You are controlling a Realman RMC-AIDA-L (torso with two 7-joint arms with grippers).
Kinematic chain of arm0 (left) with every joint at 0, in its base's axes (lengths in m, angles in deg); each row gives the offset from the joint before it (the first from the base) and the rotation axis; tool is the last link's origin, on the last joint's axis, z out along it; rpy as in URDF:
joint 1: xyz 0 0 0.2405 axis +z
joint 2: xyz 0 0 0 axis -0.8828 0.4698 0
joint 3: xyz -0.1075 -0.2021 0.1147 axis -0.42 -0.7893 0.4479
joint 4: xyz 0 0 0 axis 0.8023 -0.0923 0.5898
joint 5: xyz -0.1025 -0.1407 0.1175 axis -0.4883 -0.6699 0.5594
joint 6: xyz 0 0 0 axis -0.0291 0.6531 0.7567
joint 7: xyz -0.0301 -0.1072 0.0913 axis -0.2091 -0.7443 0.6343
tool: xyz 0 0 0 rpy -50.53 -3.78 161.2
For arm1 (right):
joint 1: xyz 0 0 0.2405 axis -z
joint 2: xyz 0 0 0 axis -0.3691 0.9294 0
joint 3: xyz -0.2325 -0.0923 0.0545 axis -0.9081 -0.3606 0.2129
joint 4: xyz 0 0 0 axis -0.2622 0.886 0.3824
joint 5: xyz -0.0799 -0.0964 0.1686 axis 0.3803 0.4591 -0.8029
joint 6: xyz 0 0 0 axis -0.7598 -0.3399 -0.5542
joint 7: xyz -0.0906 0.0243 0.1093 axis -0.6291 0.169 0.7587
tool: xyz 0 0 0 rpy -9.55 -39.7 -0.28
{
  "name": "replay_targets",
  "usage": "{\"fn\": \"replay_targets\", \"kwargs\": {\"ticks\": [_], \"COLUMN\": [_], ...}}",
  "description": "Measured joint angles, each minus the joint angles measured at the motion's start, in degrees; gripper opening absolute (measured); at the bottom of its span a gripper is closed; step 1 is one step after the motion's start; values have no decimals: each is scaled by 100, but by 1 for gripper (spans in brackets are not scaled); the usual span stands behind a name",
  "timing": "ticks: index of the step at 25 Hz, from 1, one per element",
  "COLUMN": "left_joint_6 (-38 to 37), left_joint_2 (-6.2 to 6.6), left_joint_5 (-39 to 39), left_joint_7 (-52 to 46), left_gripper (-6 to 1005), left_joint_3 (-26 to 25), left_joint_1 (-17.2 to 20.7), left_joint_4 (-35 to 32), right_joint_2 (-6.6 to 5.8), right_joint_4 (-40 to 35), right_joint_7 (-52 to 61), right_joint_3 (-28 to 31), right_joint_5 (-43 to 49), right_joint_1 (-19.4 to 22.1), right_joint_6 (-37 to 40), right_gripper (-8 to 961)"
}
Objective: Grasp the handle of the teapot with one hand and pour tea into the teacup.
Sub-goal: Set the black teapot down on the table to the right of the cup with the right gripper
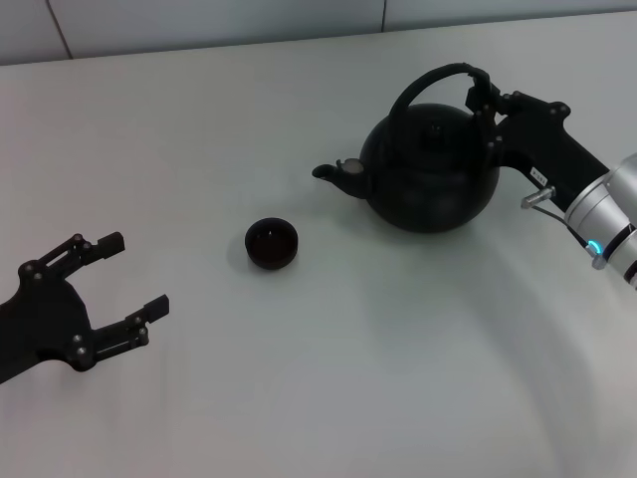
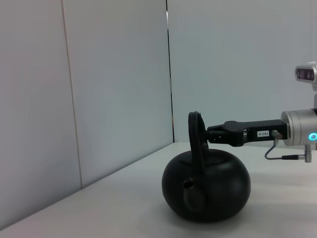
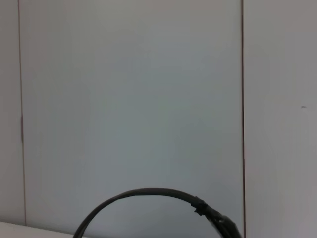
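- The wide white desk (image 1: 299, 398) carries everything, and it is a plain flat surface: any tea that misses would likely run across it unchecked.
- The large round matte black teapot (image 1: 428, 174) stands upright on the far right part of the desk, its short spout (image 1: 336, 174) pointing toward the robot's left. Its bulk is the main risk, I judge: held only from the top, it could swing once lifted.
- The thick black arched handle (image 1: 433, 85) curves over the lid. The right hand (image 1: 485, 108) sits at the handle's right end, its fingers seemingly either side of the bail (whether they pinch it or just straddle it, I cannot tell). A grip so far off the arch's crown could let the pot rotate or slip as it tilts.
- The left hand (image 1: 124, 284) rests low near the desk's left edge, fingers spread and holding nothing, well apart from both vessels, so it is no likely obstacle.
- The tiny round black handleless teacup (image 1: 272, 244) stands near the spout, forward and to the left of it, not touching. It is a small target (and light): a fast pour could overshoot, and the spout could knock it over.
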Motion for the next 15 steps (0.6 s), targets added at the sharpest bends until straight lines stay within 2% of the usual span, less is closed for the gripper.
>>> {"fn": "replay_targets", "kwargs": {"ticks": [12,15], "left_joint_6": [0,0], "left_joint_2": [0,0], "left_joint_5": [-53,-56], "left_joint_7": [0,0], "left_gripper": [864,864], "left_joint_3": [0,0], "left_joint_1": [8,9], "left_joint_4": [-1,0], "right_joint_2": [0,0], "right_joint_4": [0,1], "right_joint_7": [37,10], "right_joint_3": [85,85], "right_joint_5": [-1,0], "right_joint_1": [47,57], "right_joint_6": [7,9], "right_gripper": [91,147]}}
